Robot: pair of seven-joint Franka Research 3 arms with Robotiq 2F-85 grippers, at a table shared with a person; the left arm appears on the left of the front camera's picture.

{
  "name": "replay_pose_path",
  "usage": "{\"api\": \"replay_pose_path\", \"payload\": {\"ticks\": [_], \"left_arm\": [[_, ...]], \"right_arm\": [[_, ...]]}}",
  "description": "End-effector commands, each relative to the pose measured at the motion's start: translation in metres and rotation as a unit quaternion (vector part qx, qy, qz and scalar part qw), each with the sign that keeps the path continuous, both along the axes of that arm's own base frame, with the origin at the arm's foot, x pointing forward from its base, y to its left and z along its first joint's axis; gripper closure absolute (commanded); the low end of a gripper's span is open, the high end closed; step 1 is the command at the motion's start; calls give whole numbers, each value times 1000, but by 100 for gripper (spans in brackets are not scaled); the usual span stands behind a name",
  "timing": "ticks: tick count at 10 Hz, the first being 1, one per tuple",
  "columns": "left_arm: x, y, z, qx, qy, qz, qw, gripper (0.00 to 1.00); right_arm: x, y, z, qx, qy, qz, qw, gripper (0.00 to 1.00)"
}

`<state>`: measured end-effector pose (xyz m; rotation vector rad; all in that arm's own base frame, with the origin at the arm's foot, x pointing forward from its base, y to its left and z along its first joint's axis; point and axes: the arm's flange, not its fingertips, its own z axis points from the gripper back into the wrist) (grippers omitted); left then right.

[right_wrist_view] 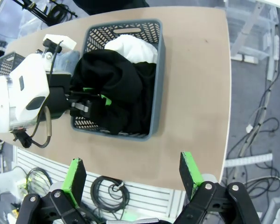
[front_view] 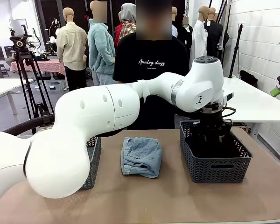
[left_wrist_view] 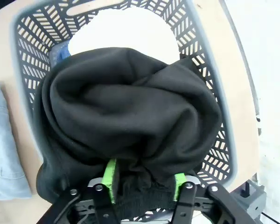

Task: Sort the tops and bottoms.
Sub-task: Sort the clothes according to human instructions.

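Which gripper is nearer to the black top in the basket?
Left. The left gripper sits at the black top, fabric between its fingers; the right gripper hangs open, well clear of the basket.

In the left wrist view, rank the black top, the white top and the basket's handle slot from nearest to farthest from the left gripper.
1. black top, bunched between the fingers of the left gripper.
2. white top, beyond it, deeper in the basket.
3. handle slot, in the basket's far wall.
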<state>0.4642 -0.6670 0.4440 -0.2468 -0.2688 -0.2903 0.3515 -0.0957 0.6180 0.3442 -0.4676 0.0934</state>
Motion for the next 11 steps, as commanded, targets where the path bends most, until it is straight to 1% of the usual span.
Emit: {"api": "replay_pose_path", "payload": {"ticks": [1,3,4,5,6,7,11], "left_arm": [[15,-13,16,17,3,-31,999,0],[24,-7,41,-15,1,-42,999,0],[26,-4,47,-22,5,-46,999,0],[24,-2,53,-30,5,-45,999,0],[21,2,56,-30,11,-52,998,0],[11,12,39,-24,-11,-33,999,0],[11,12,39,-24,-11,-33,999,0]], "right_arm": [[1,1,-3,3,-2,1,1000,0],[1,1,-3,3,-2,1,1000,0],[1,1,-3,3,-2,1,1000,0],[1,1,-3,3,-2,1,1000,0],[1,1,-3,3,-2,1,1000,0],[1,1,-3,3,-2,1,1000,0],[1,1,-3,3,-2,1,1000,0]]}}
